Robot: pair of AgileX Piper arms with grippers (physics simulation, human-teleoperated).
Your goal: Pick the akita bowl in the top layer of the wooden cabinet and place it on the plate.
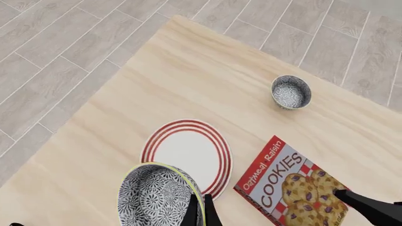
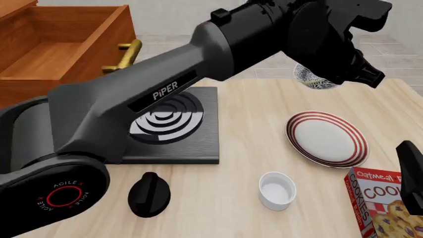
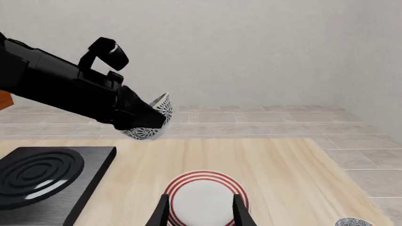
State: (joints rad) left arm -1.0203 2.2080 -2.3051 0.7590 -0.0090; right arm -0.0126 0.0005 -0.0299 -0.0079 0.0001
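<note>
The akita bowl hangs tilted in the air, with my left gripper shut on its rim. Its dark-and-white patterned outside also shows in the right wrist view. The plate, white with red rings, lies on the table below and a little nearer than the bowl. In the left wrist view the bowl overlaps the plate's edge. The wooden cabinet's top layer stands pulled open at the back left. My right gripper is open and low over the table, facing the plate.
A black stove slab with a knob lies left of the plate. A white ramekin stands in front of the plate. A cookies box lies at the front right, beside my right arm.
</note>
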